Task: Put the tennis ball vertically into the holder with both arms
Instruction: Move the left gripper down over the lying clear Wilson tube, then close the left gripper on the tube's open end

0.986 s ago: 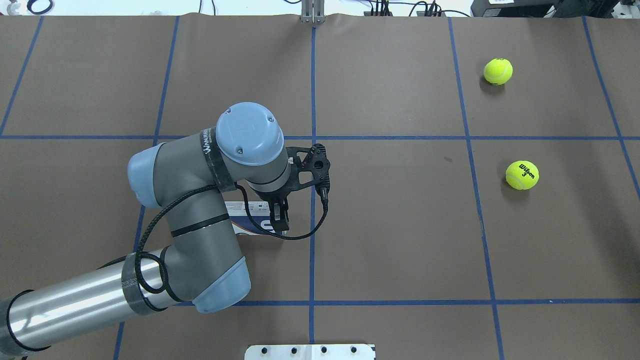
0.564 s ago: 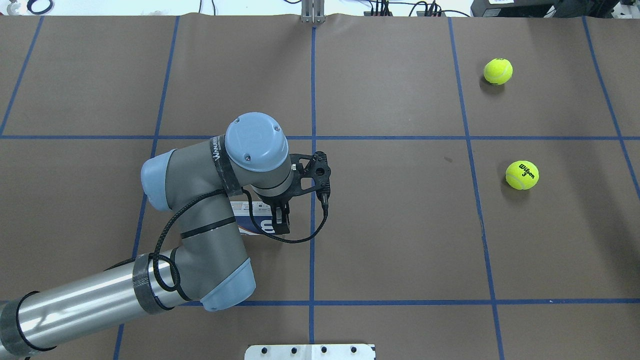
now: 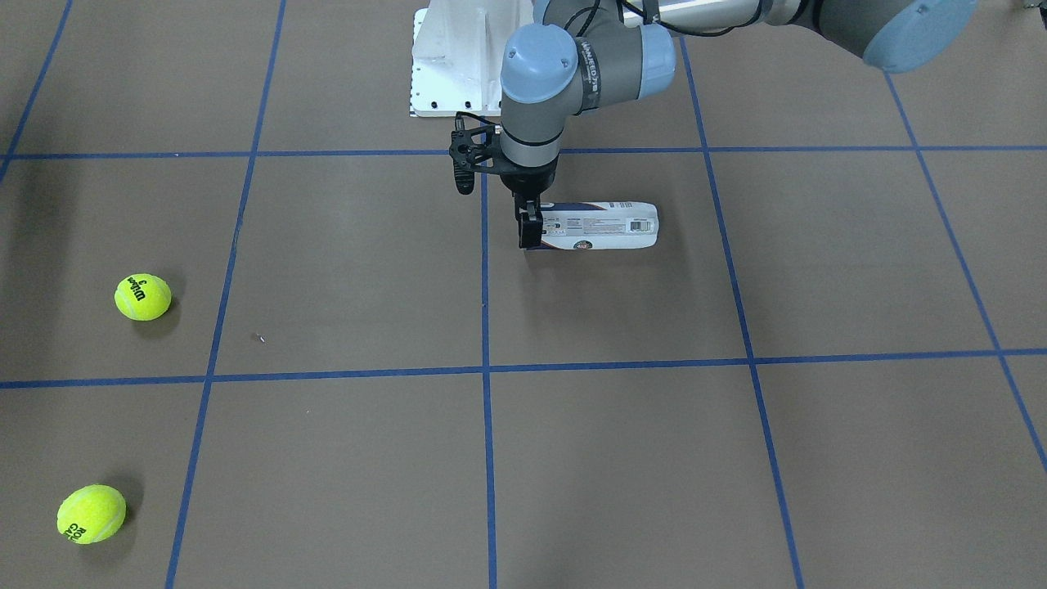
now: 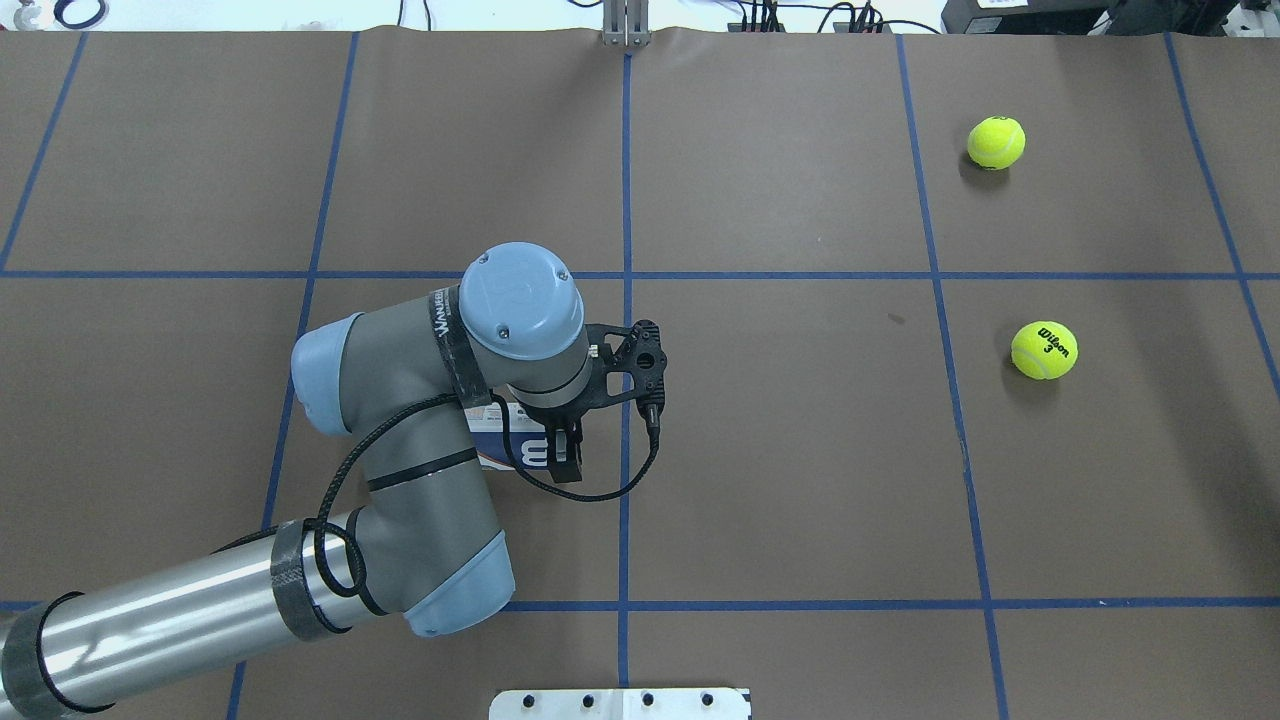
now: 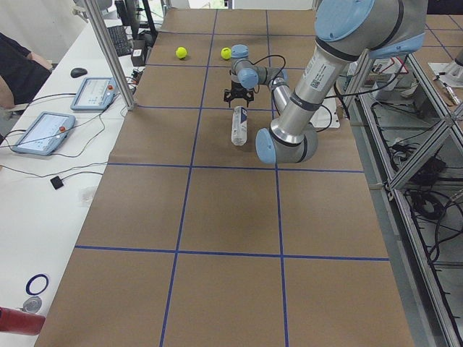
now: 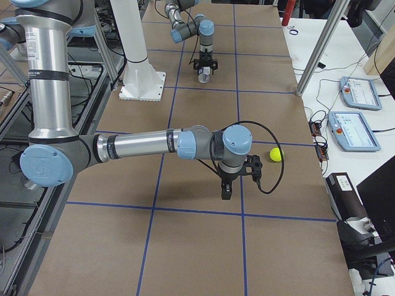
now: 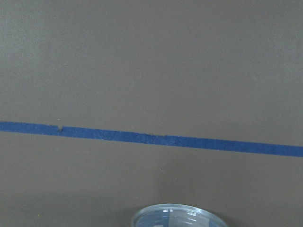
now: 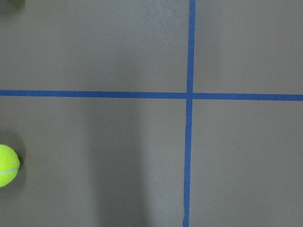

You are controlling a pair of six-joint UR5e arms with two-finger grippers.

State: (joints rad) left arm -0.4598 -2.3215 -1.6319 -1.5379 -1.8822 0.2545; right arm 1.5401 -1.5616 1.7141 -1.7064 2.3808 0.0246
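Observation:
The holder, a clear can with a white and navy label, lies on its side on the brown table; it also shows in the front view. My left gripper points down at the can's open end, fingers straddling it, open. The left wrist view shows only the can's rim. Two yellow tennis balls lie far right. My right gripper shows only in the exterior right view, hovering near the table's right end; I cannot tell its state. Its wrist view catches one ball.
The white pedestal base stands at the robot's edge of the table. Blue tape lines grid the brown cover. Tablets and an aluminium post stand on the operators' side.
My left arm has moved lower, bringing its fingers further down over the can's end. The can and both balls have not moved.

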